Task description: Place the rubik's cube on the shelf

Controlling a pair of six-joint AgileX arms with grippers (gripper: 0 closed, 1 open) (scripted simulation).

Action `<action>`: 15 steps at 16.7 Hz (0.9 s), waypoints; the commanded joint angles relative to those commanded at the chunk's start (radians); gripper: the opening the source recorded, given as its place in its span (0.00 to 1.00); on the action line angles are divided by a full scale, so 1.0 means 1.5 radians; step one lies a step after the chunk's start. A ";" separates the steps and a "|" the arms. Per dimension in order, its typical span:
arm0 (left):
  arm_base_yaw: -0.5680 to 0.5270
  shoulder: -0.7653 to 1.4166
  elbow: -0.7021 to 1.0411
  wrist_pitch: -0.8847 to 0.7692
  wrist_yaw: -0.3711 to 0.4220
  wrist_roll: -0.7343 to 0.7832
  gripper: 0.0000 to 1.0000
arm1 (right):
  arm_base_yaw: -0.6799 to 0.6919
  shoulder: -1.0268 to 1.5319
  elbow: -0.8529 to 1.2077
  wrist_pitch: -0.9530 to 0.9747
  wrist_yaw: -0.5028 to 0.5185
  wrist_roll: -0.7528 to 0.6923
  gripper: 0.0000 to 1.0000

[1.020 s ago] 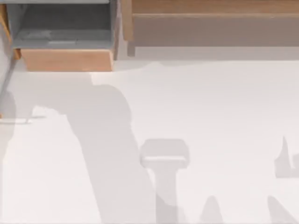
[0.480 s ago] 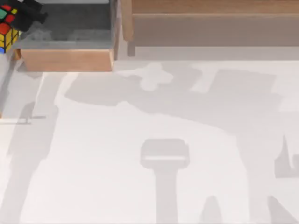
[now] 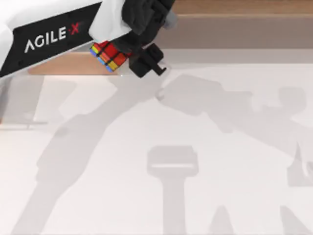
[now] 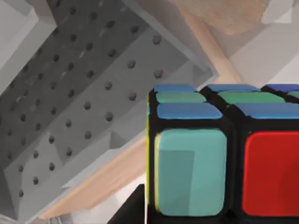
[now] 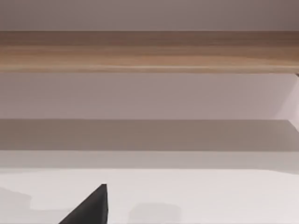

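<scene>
Red-and-yellow stickered rubik's cube [image 3: 108, 54] rides clamped in the black left gripper [image 3: 128, 55] at eleven o'clock, lifted but not yet on the long light-brown wooden shelf [image 3: 234, 7].

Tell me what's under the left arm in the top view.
Beneath the left arm a strip of the wooden box shows; much of the rest of the box is covered. The left end effector holds the rubik's cube over the box's front edge.
</scene>
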 joint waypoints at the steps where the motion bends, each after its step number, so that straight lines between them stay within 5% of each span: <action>1: -0.030 0.009 -0.025 0.066 -0.015 -0.002 0.00 | 0.000 0.000 0.000 0.000 0.000 0.000 1.00; 8: -0.161 0.091 -0.159 0.620 -0.089 -0.020 0.00 | 0.000 0.000 0.000 0.000 0.000 0.000 1.00; 15: -0.166 0.165 -0.224 1.122 -0.118 -0.041 0.00 | 0.000 0.000 0.000 0.000 0.000 0.000 1.00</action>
